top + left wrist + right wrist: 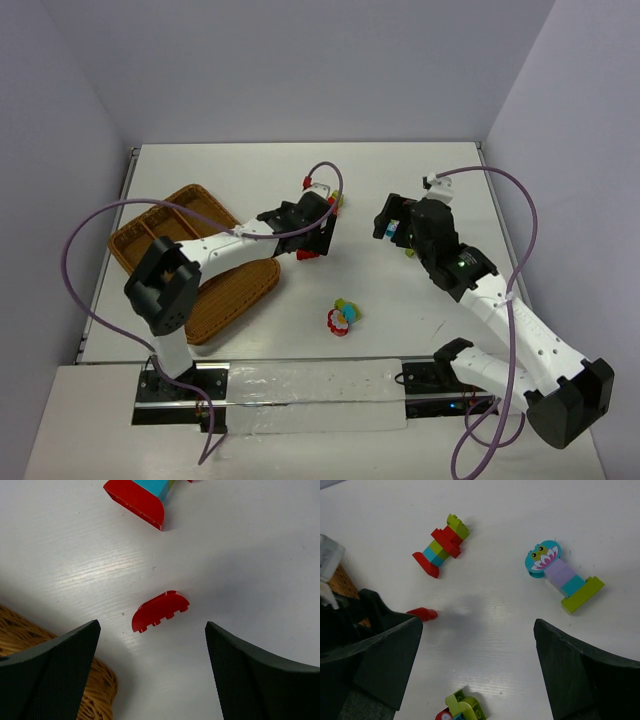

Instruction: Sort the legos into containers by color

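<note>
The left tool (151, 632) hangs over the worktop (240, 555) with its jaws wide apart and nothing between them. Just beyond its fingertips, about midway across the gap, a loose red brick (160, 611) lies flat on the bare surface, touching neither finger. It is a half-round piece, with its arched edge turned away from the tool and its straight, notched edge toward it. Its long axis runs across the gap from finger to finger, on a slight slant. Beyond it lies a multicoloured stack (137, 500), well apart from the brick and tipped on its side, its red base end nearest the tool. To the left of the brick and clear of it, the rim of the wicker tray (102, 690) shows beside the tool's left finger.

To the right, the right tool (479, 622) also stands wide and empty above bare worktop. A frog-topped stack (562, 577) lies on its side just past its right finger, with the teal frog plate at one end, then purple and teal, and a green base at the other. A small green-and-red cluster (462, 710) sits on the near side, between the fingers.
</note>
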Tool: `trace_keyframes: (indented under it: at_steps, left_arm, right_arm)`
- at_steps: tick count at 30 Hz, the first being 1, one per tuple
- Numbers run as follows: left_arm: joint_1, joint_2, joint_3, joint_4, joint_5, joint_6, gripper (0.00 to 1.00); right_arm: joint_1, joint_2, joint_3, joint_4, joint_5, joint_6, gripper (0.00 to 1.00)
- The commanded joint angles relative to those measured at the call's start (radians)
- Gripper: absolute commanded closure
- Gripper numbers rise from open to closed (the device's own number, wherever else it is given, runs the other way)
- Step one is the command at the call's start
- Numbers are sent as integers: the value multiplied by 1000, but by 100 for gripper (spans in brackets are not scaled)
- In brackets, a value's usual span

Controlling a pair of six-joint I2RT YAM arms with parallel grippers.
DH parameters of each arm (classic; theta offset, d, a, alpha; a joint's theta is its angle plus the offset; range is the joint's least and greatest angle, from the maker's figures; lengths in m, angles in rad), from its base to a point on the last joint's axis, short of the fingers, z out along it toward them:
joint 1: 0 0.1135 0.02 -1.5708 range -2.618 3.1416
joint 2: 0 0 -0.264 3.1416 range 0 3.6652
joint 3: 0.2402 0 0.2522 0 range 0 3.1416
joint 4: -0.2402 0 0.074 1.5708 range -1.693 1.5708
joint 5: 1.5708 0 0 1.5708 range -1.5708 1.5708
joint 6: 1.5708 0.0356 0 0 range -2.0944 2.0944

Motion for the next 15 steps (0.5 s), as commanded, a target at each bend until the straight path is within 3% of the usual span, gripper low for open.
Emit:
trace_keyframes:
  at_steps: [1, 15]
  left_arm:
    - [1, 77, 80, -4, -46, 41, 7]
    - [-1, 215, 119, 16, 44, 90, 4]
  right_arm:
    - [5, -40, -12, 4, 59, -17, 0]
    - [5, 9, 2, -7, 51, -5, 0]
